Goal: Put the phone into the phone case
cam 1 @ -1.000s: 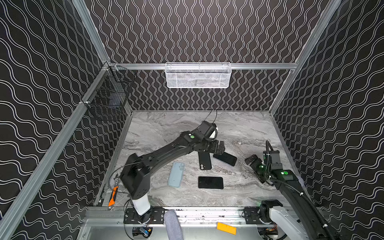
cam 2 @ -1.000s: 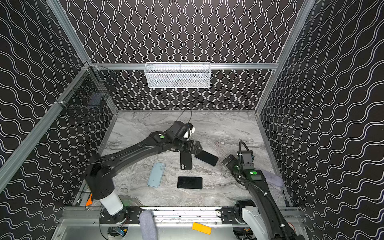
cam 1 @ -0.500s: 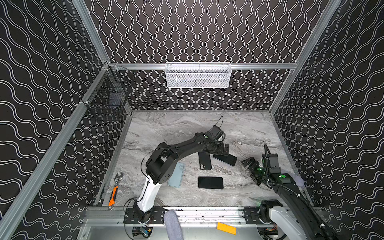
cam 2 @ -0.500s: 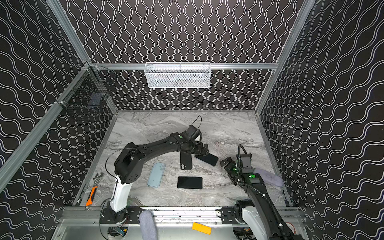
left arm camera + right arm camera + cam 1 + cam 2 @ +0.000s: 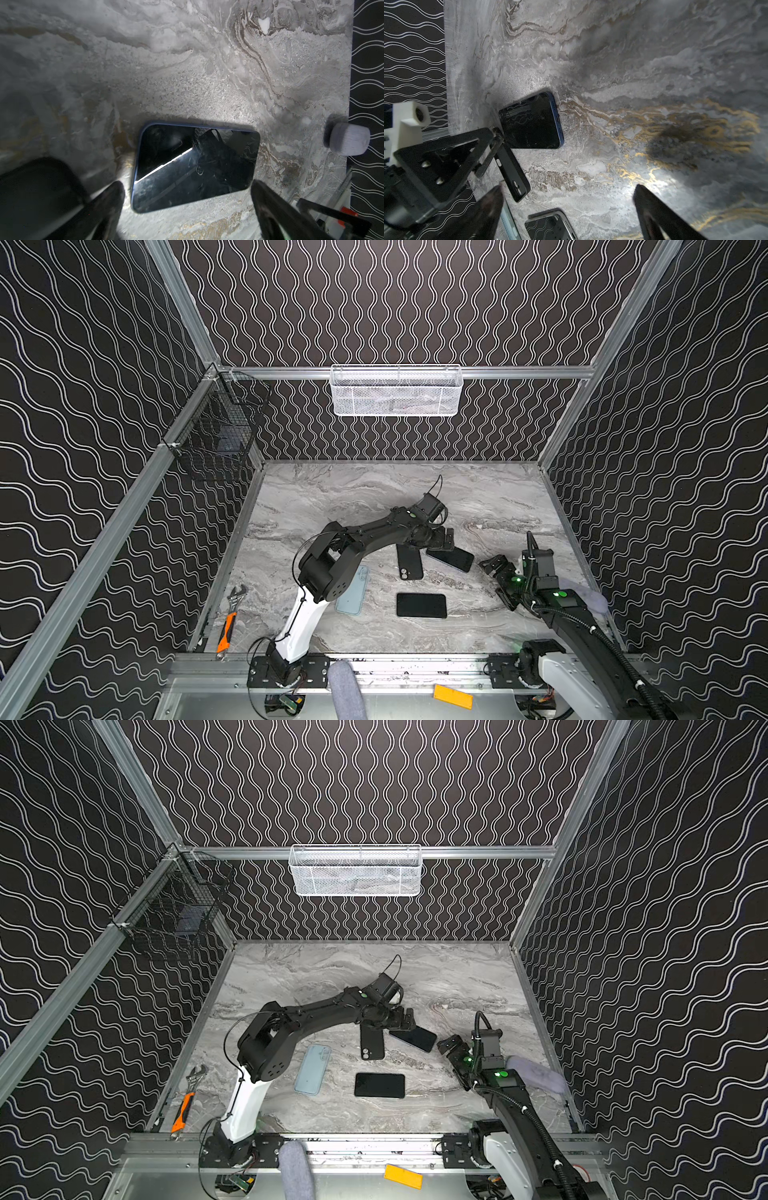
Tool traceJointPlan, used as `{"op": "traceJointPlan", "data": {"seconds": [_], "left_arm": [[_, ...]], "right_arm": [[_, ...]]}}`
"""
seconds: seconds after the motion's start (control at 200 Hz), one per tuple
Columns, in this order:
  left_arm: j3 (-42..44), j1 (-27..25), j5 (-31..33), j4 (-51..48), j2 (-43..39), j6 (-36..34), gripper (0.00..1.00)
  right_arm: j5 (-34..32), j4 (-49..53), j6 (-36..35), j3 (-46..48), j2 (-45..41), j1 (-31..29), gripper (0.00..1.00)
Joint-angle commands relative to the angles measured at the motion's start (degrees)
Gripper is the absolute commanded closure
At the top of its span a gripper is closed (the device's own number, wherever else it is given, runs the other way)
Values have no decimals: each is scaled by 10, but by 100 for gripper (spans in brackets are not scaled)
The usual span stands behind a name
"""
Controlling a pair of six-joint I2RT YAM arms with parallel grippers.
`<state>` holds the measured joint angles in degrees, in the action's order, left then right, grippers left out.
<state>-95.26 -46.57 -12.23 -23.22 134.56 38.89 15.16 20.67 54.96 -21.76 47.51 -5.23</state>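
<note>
Well, the left gripper hangs low over the blue-edged phone with its jaws spread wide, one finger off each short end, gripping nothing. That phone lies flat and screen-up on the marble tabletop, just beside the black phone case. Its near end is so close to the case that I cannot tell whether they touch.

The trouble I see is that narrow gap. One finger has to come down between phone and case. If it lands on the case it will likely shove it askew, or pinch both together. The phone is also thin and glassy, so a squeeze set too high may skid off the edges, and one set too low may scrape the table.

The right gripper waits beyond the phone from the case, spread wide and empty, close enough that a careless lift could bring the arms together.

A second dark phone lies in front of the case and a pale blue case lies on its far side, so a mismatched pairing is possible too.
</note>
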Motion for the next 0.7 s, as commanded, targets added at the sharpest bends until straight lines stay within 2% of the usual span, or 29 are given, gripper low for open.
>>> {"op": "traceJointPlan", "data": {"seconds": [0.0, 0.36, 0.691], "left_arm": [[-2, 0, -6, 26, 7, 9, 1], [53, 0, -42, 85, -10, 36, 1], [107, -17, -44, 117, -37, 57, 1]], "right_arm": [[11, -28, 11, 2, 6, 0, 0], [7, -54, 12, 2, 31, 1, 0], [3, -92, 6, -17, 84, 2, 0]]}}
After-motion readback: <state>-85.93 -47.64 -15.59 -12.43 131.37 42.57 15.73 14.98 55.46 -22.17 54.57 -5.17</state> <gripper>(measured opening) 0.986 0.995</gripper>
